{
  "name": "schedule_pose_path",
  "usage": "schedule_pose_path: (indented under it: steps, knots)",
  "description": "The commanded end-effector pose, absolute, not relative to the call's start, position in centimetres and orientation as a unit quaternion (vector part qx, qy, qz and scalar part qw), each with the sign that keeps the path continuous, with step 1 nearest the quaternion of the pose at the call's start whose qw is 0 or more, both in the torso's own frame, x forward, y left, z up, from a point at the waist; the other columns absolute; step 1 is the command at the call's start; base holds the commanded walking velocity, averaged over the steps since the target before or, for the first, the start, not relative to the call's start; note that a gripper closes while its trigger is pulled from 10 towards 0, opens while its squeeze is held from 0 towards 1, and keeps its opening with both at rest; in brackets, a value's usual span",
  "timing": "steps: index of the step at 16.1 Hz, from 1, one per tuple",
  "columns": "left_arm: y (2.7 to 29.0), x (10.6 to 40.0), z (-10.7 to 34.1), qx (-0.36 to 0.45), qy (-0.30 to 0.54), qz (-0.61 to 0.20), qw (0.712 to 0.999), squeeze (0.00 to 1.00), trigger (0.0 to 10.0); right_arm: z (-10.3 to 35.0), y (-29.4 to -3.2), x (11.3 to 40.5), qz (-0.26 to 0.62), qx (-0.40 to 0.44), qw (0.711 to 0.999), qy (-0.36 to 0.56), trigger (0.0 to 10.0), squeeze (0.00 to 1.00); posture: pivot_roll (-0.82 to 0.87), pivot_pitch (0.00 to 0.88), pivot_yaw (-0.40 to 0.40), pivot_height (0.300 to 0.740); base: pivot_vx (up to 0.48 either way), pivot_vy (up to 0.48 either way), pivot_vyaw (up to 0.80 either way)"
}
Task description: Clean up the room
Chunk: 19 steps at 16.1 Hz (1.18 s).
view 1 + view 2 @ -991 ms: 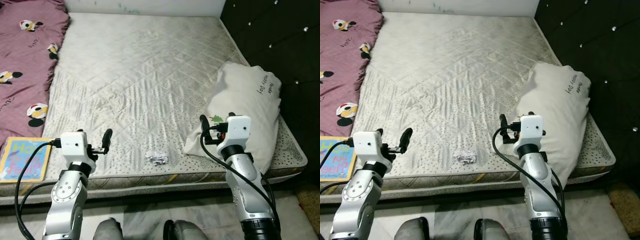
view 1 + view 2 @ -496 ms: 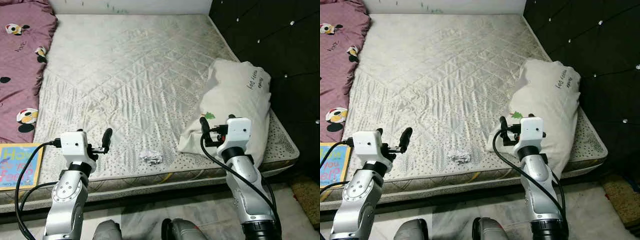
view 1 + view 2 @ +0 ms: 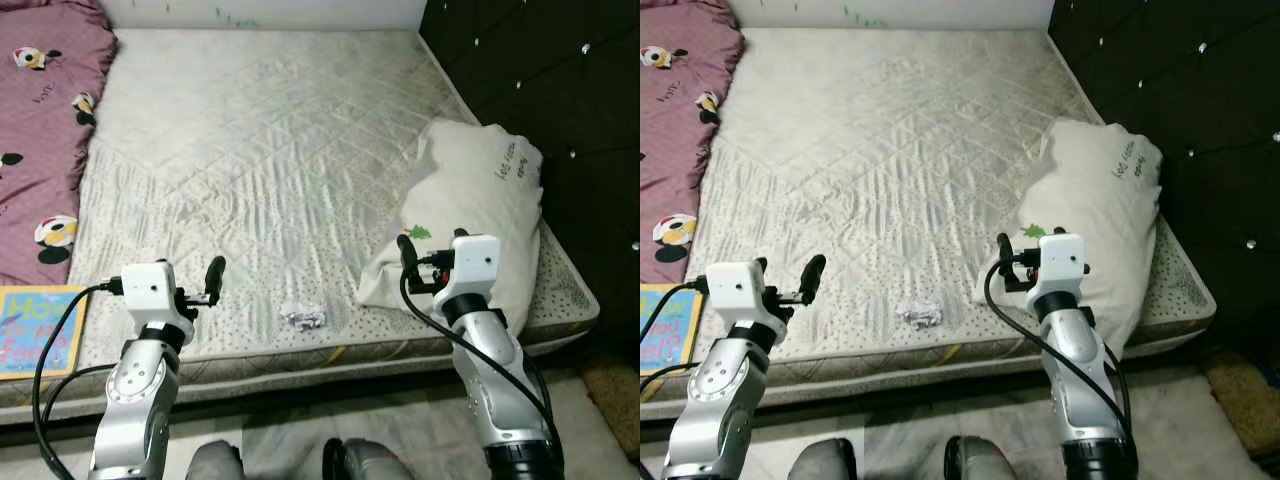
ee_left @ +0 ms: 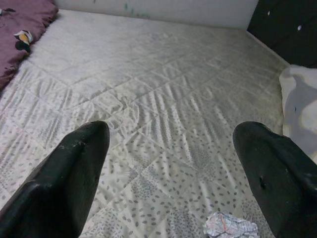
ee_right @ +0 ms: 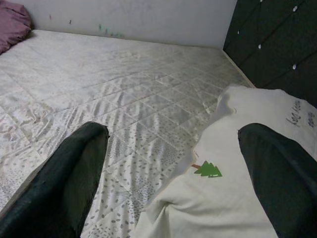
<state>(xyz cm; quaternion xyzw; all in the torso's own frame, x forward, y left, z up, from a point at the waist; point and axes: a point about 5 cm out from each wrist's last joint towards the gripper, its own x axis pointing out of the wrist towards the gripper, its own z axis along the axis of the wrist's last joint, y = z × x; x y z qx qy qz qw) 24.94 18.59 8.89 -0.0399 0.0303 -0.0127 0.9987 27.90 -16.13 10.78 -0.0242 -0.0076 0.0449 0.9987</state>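
A bare quilted mattress (image 3: 270, 160) fills the scene, and no container sits on it. A small crumpled paper wad (image 3: 302, 317) lies near the mattress's front edge, roughly between the 2 arms and a little closer to the left one. A cream pillow (image 3: 480, 215) with a small green tree print rests on the right side against the dark tufted headboard (image 3: 540, 80). A maroon cartoon-print blanket (image 3: 40, 130) covers the left side, and a colourful children's book (image 3: 35, 330) lies at the front left corner.

The left end effector (image 4: 173, 168) hovers over the front edge with its 2 black fingers spread wide, the paper wad just ahead of it. The right end effector (image 5: 173, 168) is also spread wide, held empty just above the pillow's near corner.

Compared with 0.5 s ago, both arms hold the same raised pose and the scene has barely shifted; against 1 s ago, the view has turned rightward, showing less blanket and more headboard.

Pale marbled floor (image 3: 280, 440) shows below the bed.
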Motion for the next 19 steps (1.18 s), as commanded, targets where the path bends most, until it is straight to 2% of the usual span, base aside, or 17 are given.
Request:
schedule_pose_path:
  steps: [1,7,16,19]
  knots:
    - [18.83,24.84,8.87,-0.038,0.034,-0.008,0.999,0.00,10.0,10.93,-15.99,27.82,0.049,-0.019,0.999,-0.010,10.0,0.00,0.04,0.129,-0.073,0.740,0.000,0.480,0.00]
    - [18.87,24.91,8.87,-0.036,0.033,-0.004,0.999,0.00,10.0,10.88,-15.93,27.81,0.052,-0.019,0.998,-0.009,10.0,0.00,0.04,0.123,-0.076,0.740,0.000,0.476,0.00]
    - [18.21,24.92,9.34,-0.039,0.014,-0.035,0.999,0.00,10.0,10.91,-15.71,27.92,0.056,-0.024,0.998,-0.008,10.0,0.00,0.04,0.146,-0.078,0.740,0.000,0.000,0.00]
    - [18.22,24.95,9.36,-0.041,0.016,-0.032,0.999,0.00,10.0,10.95,-15.73,27.96,0.056,-0.026,0.998,-0.008,10.0,0.00,0.04,0.145,-0.080,0.740,0.166,0.000,0.00]
